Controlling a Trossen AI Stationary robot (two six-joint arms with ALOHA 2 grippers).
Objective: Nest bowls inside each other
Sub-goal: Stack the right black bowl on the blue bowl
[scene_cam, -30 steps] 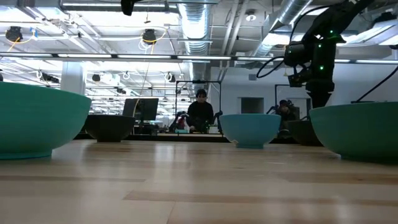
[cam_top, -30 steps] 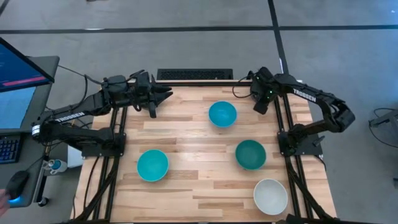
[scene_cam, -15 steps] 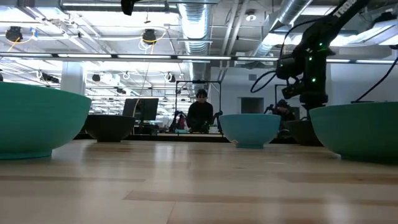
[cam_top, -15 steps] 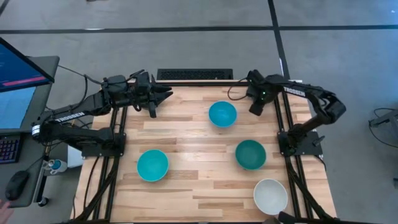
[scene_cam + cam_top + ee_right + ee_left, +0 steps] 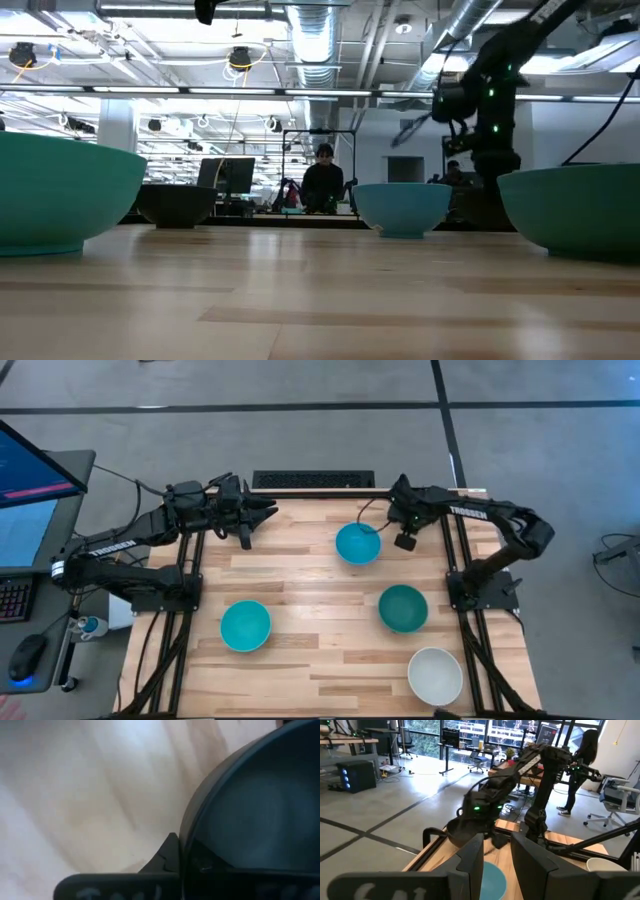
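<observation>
Four bowls sit upright on their bases: sky-blue [image 5: 357,544] at the far middle, turquoise [image 5: 245,625] near left, dark teal-green [image 5: 403,608] right of centre, white [image 5: 435,675] at the near right. One black bowl [image 5: 178,205] stands at the far left. My right gripper [image 5: 393,510], at the far edge just right of the sky-blue bowl, is shut on the other black bowl [image 5: 462,827]. My left gripper [image 5: 268,513] hovers open at the far left, pointing at the sky-blue bowl [image 5: 492,880]. My right gripper holds the black bowl by its rim [image 5: 186,837]. One finger [image 5: 167,855] lies against the outside of the wall; the other shows inside the bowl. The bowl shows tilted in the left wrist view. Whether it is clear of the table, I cannot tell.
The black frame rail [image 5: 313,491] runs along the table's far edge. Bare wood [image 5: 320,600] lies between the bowls in the middle. A monitor [image 5: 30,490] stands off the table's left side, and a person sits in the room beyond [image 5: 322,180].
My right gripper has moved along the far edge toward the table's left, closing on the sky-blue bowl, and its arm has stretched out. The left arm and the four coloured and white bowls have stayed put.
</observation>
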